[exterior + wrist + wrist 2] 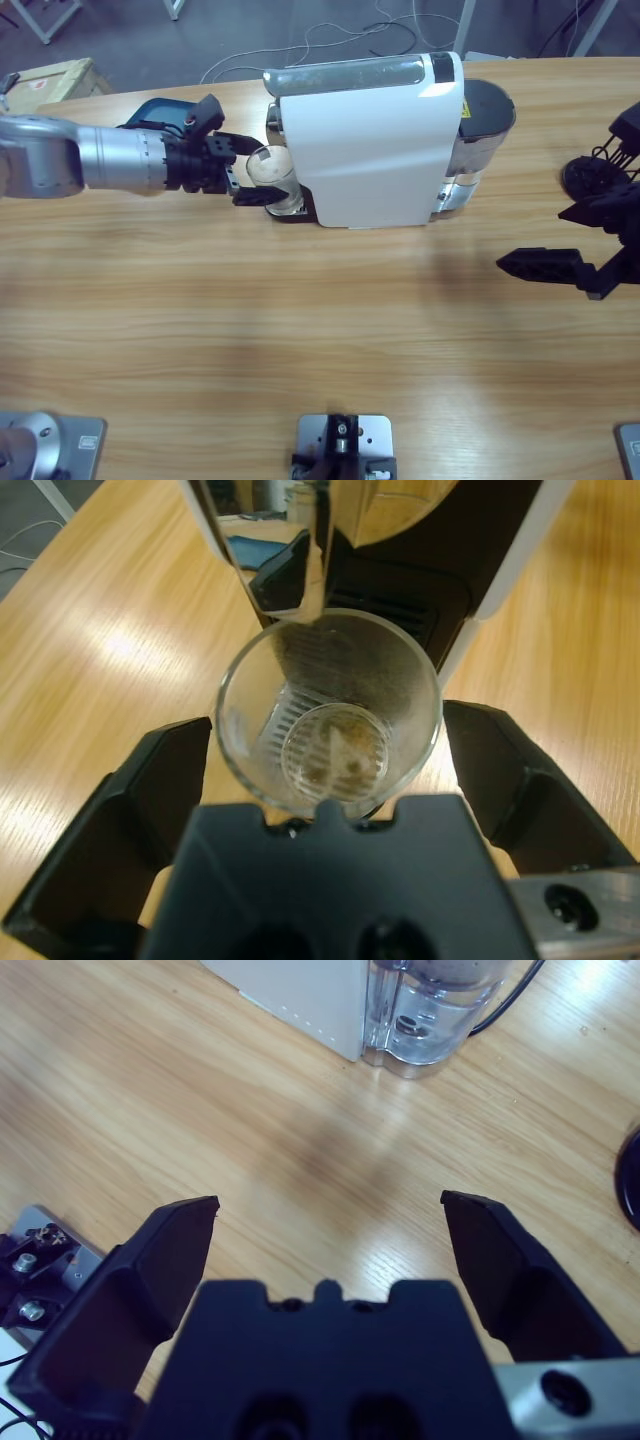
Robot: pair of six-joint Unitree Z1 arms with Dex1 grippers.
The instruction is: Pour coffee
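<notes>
Two grippers gape wide: the left gripper brackets the glass on the coffee machine tray without touching it; the right gripper idles empty over bare table. Closing off-centre could tip the glass or knock it from under the spout.

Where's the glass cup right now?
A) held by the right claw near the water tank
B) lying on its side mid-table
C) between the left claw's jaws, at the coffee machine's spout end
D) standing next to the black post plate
C: the left wrist view shows the glass cup standing between the open jaws of the left claw, under the spout end of the coffee machine; the right claw holds nothing.
</notes>
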